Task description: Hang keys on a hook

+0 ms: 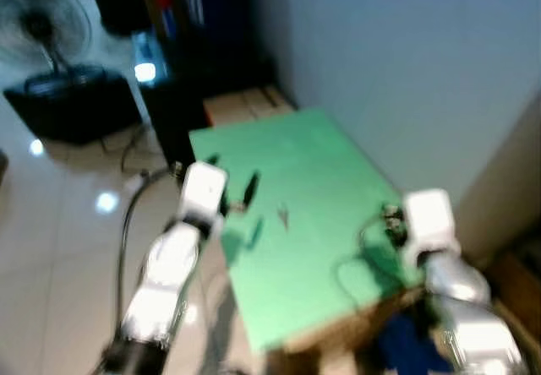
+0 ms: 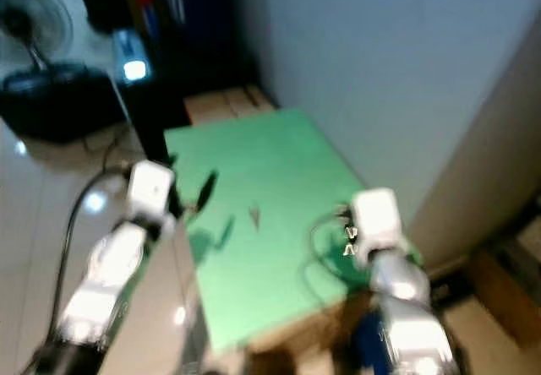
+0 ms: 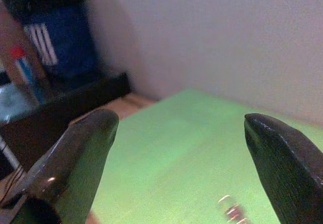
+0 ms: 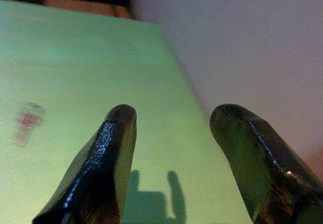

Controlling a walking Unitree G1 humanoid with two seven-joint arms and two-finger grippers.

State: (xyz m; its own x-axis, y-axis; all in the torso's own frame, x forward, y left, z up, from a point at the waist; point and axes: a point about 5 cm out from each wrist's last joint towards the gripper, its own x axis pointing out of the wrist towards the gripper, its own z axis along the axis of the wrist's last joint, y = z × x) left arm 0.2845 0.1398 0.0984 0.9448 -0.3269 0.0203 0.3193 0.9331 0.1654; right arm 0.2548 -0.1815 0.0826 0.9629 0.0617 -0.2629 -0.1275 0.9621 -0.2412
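Both open grippers (image 1: pixel 245 191) (image 4: pixel 171 115) flank keys (image 1: pixel 282 217), apart.

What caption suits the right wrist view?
Open right gripper hovers over the green table, keys lying apart.

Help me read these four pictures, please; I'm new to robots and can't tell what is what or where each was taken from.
This is a humanoid robot with two silver arms, each ending in a gripper of two long black fingers. The two wide, blurred pictures come from cameras in its head, looking down at a green table set against a pale wall. Its left gripper reaches over the table's near left edge; its right gripper is over the right side. A small bunch of keys lies on the table between them. The two close pictures come from cameras on the wrists, looking along the fingers: both grippers are open and hold nothing. The left wrist view catches the keys below its fingers. A fan stands on a black box behind.
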